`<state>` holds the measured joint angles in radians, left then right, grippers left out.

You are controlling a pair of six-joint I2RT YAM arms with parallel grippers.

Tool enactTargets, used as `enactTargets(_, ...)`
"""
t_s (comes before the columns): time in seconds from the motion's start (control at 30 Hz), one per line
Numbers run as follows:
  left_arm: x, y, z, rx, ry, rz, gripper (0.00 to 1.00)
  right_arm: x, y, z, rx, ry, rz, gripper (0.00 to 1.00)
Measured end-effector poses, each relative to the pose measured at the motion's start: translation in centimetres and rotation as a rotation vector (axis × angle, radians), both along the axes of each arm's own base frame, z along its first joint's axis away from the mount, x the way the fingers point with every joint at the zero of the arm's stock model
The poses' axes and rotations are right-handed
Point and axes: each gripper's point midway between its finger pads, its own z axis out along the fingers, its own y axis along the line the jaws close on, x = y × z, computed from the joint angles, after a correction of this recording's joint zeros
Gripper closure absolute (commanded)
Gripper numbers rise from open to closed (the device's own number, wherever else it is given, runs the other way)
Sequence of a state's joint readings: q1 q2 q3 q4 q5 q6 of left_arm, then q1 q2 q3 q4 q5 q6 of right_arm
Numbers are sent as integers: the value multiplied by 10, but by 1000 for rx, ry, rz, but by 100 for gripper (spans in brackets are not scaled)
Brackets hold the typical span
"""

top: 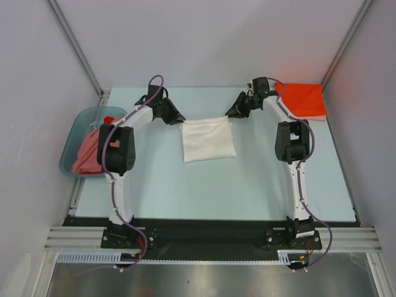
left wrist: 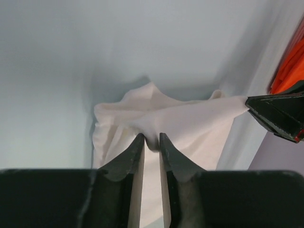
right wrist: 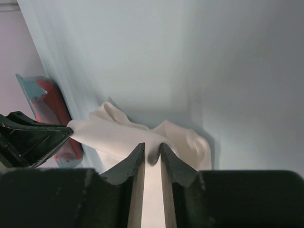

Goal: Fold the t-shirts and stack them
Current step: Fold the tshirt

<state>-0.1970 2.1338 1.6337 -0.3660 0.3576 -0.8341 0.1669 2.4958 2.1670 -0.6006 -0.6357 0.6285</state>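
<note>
A white t-shirt [top: 208, 141], folded into a rectangle, lies mid-table with its far edge stretched between both grippers. My left gripper [top: 179, 119] is at its far left corner. In the left wrist view the jaws [left wrist: 152, 137] stand slightly apart with a tuck of the white cloth [left wrist: 190, 123] between the tips. My right gripper [top: 232, 113] is at the far right corner; its jaws [right wrist: 152, 146] are also slightly parted around a fold of the cloth [right wrist: 118, 135]. A folded orange-red t-shirt [top: 306, 100] lies at the far right corner of the table.
A blue-grey basin [top: 77, 133] at the left table edge holds crumpled red and salmon-pink t-shirts [top: 90, 154]. Grey walls close the table in on the left, right and back. The arm bases stand at the near edge.
</note>
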Motion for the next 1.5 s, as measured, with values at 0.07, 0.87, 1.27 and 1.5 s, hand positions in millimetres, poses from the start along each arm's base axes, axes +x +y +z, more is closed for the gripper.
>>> enactTargets(0.07, 12, 3, 1, 33, -20, -7, 70, 12, -2, 1, 8, -21, -12, 64)
enactTargets(0.87, -58, -74, -13, -194, -173, -271, 82, -66, 91, 10, 238, -102, 82, 92)
enactTargets(1.27, -41, -66, -47, -203, -183, -243, 80, 13, 48, -41, 276, -169, -88, 92)
enactTargets(1.5, -49, -67, -17, -157, -194, -316, 75, 35, 7, -29, 202, -147, -131, 91)
